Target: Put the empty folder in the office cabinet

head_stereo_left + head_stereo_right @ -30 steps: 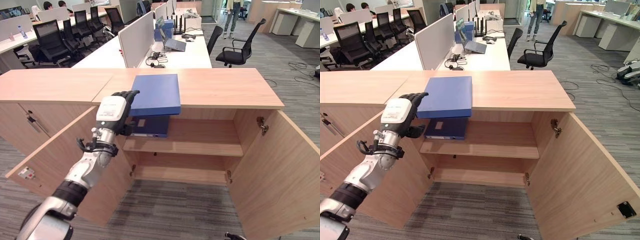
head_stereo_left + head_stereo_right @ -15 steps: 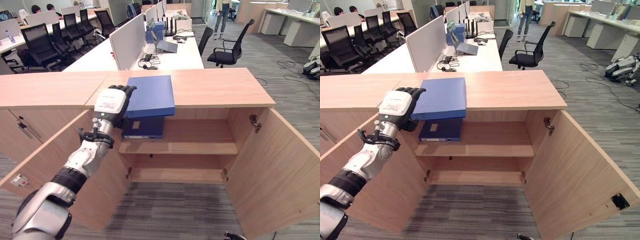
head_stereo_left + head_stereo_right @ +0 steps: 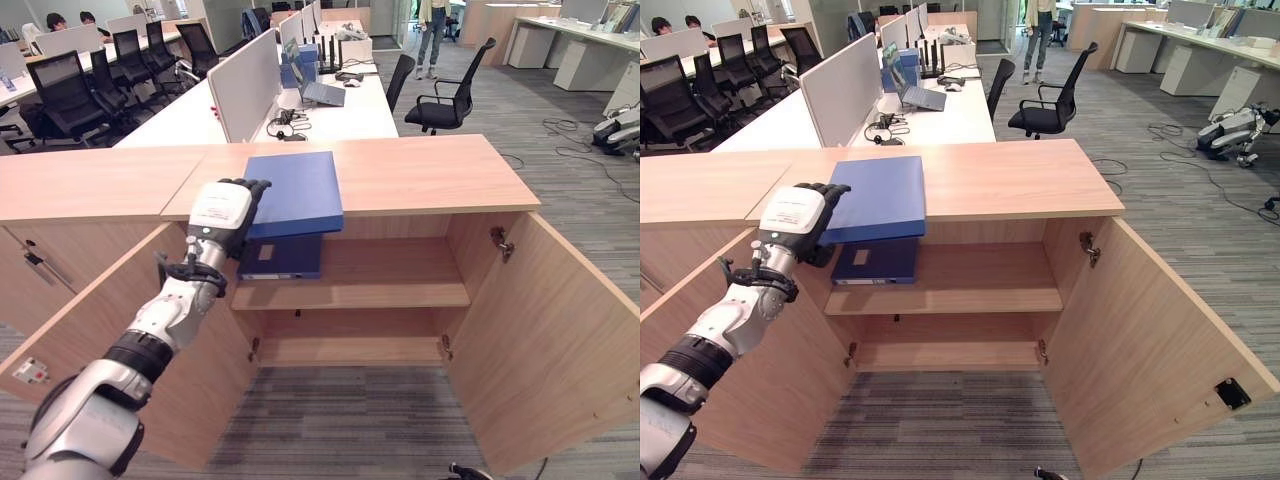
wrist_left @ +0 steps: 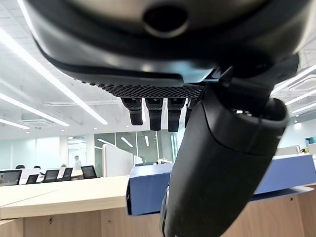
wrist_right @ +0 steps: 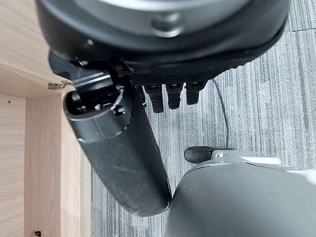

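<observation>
A blue folder (image 3: 295,190) lies flat on the cabinet top (image 3: 420,172), and its near end overhangs the front edge. My left hand (image 3: 222,212) is at the folder's left near corner. Its fingers arch over the top and its thumb sits below. In the left wrist view the fingertips (image 4: 150,111) hang a little above the folder (image 4: 148,190), not touching it. A second blue folder (image 3: 282,258) lies on the upper shelf (image 3: 390,280) inside the open cabinet. My right hand (image 5: 118,158) hangs relaxed over the carpet beside a cabinet door.
Both cabinet doors stand wide open, the right door (image 3: 560,350) and the left door (image 3: 110,330) under my arm. The lower shelf (image 3: 350,350) holds nothing. Desks with partitions (image 3: 245,85) and office chairs (image 3: 445,90) stand behind the cabinet.
The whole picture has shifted as the camera moved. My left hand stays at the folder's left corner, and the folder has not visibly moved on the cabinet top.
</observation>
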`<state>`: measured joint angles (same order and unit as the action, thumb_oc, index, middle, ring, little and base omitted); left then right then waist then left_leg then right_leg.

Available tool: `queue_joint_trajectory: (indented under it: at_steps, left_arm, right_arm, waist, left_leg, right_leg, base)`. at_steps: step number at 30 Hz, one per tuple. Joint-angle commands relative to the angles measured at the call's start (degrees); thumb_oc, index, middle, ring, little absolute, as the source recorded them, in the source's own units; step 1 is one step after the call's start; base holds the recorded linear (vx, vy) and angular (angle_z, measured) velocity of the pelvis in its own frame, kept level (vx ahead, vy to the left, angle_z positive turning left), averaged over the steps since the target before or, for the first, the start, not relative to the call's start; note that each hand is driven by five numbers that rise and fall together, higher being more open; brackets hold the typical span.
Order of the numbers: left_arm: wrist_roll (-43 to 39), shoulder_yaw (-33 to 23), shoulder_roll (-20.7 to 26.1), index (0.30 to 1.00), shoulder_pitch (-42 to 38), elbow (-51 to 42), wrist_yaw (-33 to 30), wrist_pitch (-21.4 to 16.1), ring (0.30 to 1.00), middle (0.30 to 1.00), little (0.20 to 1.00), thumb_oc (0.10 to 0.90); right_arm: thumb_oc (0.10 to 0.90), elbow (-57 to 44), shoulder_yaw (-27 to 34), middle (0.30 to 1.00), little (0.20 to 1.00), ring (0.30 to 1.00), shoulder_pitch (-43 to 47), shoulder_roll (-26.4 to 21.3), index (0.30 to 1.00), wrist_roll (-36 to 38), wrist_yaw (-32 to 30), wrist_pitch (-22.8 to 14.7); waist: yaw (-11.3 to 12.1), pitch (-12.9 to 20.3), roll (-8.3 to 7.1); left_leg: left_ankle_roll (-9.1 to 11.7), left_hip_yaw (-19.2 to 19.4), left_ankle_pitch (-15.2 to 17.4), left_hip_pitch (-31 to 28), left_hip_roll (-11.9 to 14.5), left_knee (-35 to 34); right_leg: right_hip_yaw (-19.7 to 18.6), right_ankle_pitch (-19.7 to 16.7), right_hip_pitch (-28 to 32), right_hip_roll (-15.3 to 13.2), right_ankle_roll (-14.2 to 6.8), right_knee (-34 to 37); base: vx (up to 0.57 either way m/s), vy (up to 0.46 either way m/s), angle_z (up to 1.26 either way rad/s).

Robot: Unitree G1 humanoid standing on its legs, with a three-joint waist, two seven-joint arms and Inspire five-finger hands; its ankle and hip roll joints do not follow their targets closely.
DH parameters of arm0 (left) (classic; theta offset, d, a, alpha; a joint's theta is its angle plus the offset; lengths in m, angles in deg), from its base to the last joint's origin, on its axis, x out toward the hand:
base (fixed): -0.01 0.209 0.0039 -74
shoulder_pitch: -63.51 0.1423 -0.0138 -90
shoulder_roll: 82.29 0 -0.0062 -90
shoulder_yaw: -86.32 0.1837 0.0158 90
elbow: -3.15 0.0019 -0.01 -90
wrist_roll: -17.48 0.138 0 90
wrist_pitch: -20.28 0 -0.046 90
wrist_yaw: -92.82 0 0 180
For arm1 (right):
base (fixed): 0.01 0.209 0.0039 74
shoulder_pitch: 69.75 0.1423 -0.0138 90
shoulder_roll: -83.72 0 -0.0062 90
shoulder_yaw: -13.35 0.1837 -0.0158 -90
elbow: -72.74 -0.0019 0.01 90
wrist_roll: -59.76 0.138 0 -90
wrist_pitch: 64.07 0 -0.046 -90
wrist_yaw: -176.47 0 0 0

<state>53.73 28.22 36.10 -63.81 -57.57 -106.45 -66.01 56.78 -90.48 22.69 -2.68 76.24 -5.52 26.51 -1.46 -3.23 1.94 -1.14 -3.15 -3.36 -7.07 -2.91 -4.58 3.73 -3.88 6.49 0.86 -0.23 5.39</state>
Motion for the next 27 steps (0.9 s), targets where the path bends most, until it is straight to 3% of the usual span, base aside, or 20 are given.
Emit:
queue_joint_trajectory:
  at_steps: [1,16,27]
  left_arm:
    - [-1.00,-0.48,4.01,0.900,-14.05,4.33,-2.34,0.42,0.900,0.900,0.900,0.800]
    - [-0.19,11.11,3.33,0.900,-27.53,21.72,-3.26,1.86,0.900,0.900,0.900,0.800]
    - [-0.16,13.11,0.64,0.900,-29.23,27.04,-4.07,2.09,0.900,0.900,0.900,0.800]
  right_arm:
    - [0.800,-0.29,-2.33,0.900,0.900,0.900,0.03,-1.09,0.900,1.32,-0.11,-0.84]
    - [0.800,1.48,-3.85,0.900,0.900,0.900,0.75,-1.59,0.900,2.61,-0.18,-1.45]
    - [0.800,3.48,-3.65,0.900,0.900,0.900,1.11,-1.62,0.900,3.40,-0.55,-1.47]
  waist:
    - [-0.05,3.33,-0.87]
    - [-1.30,3.61,-0.44]
    - [-1.72,3.80,-0.34]
  left_leg:
    - [1.54,-1.89,5.84,0.74,-0.65,-0.42]
    - [1.62,-1.20,5.96,0.59,-0.49,-0.42]
    - [1.70,-0.94,6.19,0.30,-0.47,-0.42]
  right_leg:
    - [0.40,3.84,3.25,-2.58,-7.32,-0.39]
    - [0.20,3.67,2.87,-2.55,-7.53,-0.39]
    - [0.19,3.86,2.91,-2.45,-7.53,-0.39]
  base:
    - [0.00,0.000,0.00]
    - [0.00,0.000,0.00]
    - [0.00,0.000,0.00]
